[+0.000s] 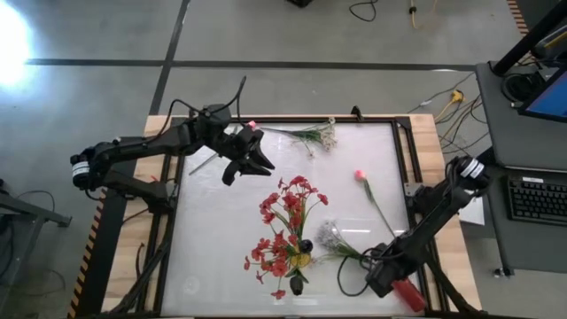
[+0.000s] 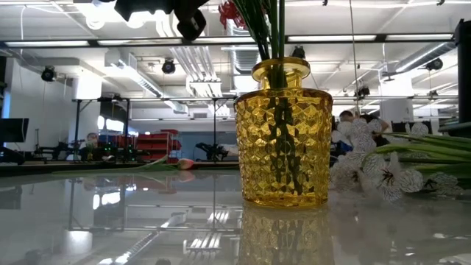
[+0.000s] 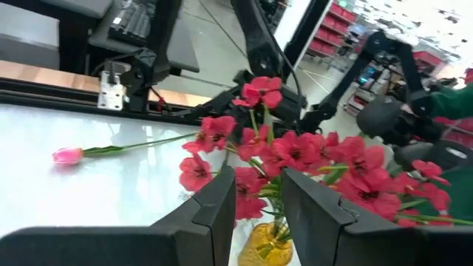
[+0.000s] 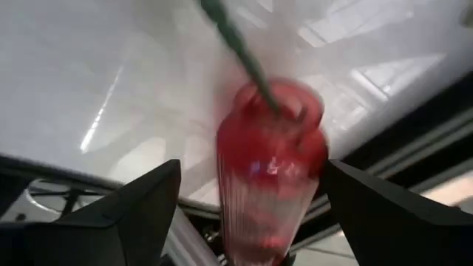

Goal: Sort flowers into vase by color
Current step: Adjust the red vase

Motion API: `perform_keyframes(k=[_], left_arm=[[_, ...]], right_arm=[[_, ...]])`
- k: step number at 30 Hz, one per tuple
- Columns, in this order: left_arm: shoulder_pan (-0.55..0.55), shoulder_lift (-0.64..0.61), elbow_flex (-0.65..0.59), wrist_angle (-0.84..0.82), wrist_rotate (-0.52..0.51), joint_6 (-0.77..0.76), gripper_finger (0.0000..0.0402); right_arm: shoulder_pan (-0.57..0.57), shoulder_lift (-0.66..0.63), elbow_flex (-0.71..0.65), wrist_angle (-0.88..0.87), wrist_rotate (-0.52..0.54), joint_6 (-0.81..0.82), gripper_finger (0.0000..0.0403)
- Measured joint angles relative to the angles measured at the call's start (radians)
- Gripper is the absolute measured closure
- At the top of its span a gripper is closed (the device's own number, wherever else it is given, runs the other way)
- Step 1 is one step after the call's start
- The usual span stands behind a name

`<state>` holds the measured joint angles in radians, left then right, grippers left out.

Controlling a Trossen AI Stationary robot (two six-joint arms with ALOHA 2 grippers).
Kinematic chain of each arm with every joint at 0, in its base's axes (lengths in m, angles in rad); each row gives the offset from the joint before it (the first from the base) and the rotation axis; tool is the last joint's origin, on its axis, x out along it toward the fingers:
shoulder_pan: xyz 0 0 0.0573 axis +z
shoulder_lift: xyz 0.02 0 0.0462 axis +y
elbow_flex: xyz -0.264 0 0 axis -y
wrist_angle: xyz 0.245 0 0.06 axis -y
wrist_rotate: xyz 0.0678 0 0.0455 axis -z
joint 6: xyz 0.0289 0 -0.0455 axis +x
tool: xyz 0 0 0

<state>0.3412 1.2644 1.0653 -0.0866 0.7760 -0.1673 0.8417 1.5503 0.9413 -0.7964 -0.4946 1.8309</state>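
A yellow glass vase (image 1: pixel 302 260) (image 2: pixel 283 132) stands near the table's near edge with red blossom stems (image 1: pixel 285 213) (image 3: pixel 295 151) in its mouth. One white spray (image 1: pixel 331 234) (image 2: pixel 375 171) lies beside it, and another (image 1: pixel 319 135) lies at the far edge. A pink bud (image 1: pixel 361 175) (image 3: pixel 68 155) lies on its stem. My left gripper (image 1: pixel 251 166) (image 3: pixel 259 199) hovers nearly closed above the table, left of the red blossoms. My right gripper (image 1: pixel 388 276) (image 4: pixel 253 168) is wide open at the near right corner. A red vase (image 4: pixel 270 166) (image 1: pixel 409 295) sits between its fingers, with a green stem (image 4: pixel 236 41) in its mouth. My right gripper has one finger on each side of the red vase's body (image 4: pixel 270 192), looking down on its mouth. I cannot tell whether either finger touches the vase. My left gripper touches nothing.
The white table top is framed by a dark rail and wooden boards (image 1: pixel 425 133). A desk with a keyboard (image 1: pixel 539 197) stands to the right. Bare table surface lies at the near left (image 1: pixel 213 257). The room behind the table holds shelves and equipment.
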Motion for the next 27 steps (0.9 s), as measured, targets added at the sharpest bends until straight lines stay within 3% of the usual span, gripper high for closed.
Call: perform_keyframes(k=[9, 18, 21, 27], left_arm=[[0.0, 0.0, 0.0, 0.0, -0.007, -0.007, 0.0303], [0.0, 0.0, 0.0, 0.006, -0.007, -0.006, 0.0303], [0.0, 0.0, 0.0, 0.007, -0.007, -0.001, 0.0303], [0.0, 0.0, 0.0, 0.021, -0.007, -0.001, 0.0303]], right_arm=[[0.005, 0.108, -0.003, 0.055, -0.011, -0.04, 0.0114], [0.019, 0.123, -0.003, 0.083, -0.041, -0.031, 0.0161], [0.022, 0.111, -0.004, 0.082, -0.04, -0.029, 0.0147], [0.053, 0.101, -0.005, 0.079, -0.063, -0.036, 0.0081]])
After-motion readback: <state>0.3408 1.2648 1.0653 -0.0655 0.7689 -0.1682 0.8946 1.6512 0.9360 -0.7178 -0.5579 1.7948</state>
